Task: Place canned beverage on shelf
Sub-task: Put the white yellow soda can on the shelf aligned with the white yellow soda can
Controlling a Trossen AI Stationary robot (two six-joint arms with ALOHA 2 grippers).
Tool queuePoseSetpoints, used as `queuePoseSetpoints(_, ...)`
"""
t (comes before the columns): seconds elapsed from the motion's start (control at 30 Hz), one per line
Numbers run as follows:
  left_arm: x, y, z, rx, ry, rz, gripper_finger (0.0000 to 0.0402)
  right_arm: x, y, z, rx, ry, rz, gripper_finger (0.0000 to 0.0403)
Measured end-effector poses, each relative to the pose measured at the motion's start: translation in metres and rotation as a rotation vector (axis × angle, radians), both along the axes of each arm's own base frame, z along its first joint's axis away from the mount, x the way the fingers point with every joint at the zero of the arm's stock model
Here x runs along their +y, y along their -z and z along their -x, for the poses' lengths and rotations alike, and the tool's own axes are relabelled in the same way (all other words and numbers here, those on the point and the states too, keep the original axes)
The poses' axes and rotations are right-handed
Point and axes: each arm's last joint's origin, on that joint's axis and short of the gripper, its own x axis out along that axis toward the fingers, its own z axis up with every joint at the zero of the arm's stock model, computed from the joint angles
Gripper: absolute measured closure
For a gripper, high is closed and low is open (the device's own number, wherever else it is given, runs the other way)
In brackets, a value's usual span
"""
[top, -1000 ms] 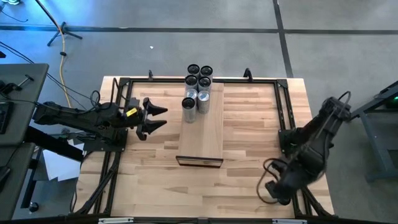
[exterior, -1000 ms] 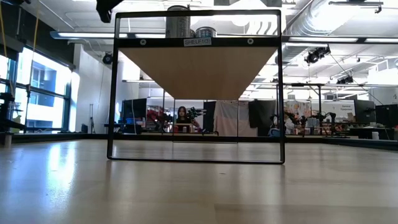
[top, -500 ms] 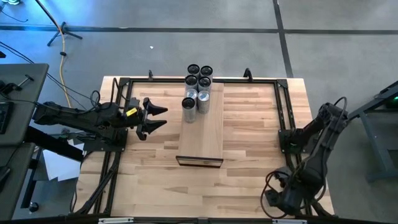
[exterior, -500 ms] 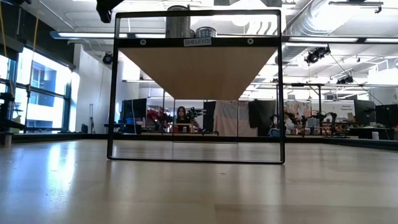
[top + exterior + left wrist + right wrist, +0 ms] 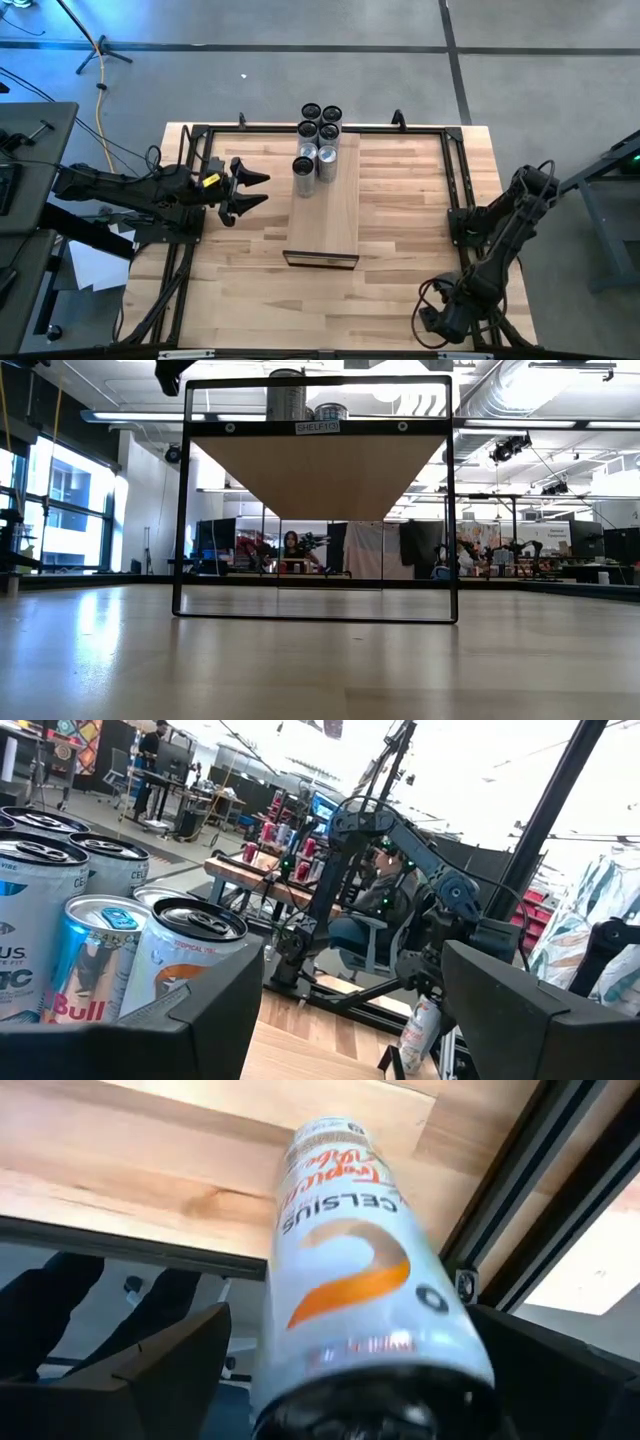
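The can (image 5: 350,1270) between the right gripper's fingers (image 5: 150,1365) runs off the frame's bottom edge.
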Motion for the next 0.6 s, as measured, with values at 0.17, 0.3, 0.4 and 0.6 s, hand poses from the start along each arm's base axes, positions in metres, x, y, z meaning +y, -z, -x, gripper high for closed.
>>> queuePoseSetpoints(0.17,0.0,0.0,0.0,0.0,0.0,0.0,0.0124,-0.0001,0.0022,-0.0002,-0.005,-0.006,-0.003,0.0011)
queuePoseSetpoints(0.3,0.0,0.0,0.0,0.0,0.0,0.0,0.0124,0.0001,0.0021,-0.0004,-0.01,-0.015,-0.007,0.0013)
queuePoseSetpoints(0.4,0.0,0.0,0.0,0.0,0.0,0.0,0.0124,0.0002,0.0021,-0.0004,-0.011,-0.016,-0.007,0.0026)
queuePoseSetpoints(0.6,0.0,-0.0001,0.0001,-0.001,0.0,0.0,0.0124,0.0023,0.0014,-0.0018,-0.026,-0.016,-0.031,0.0079)
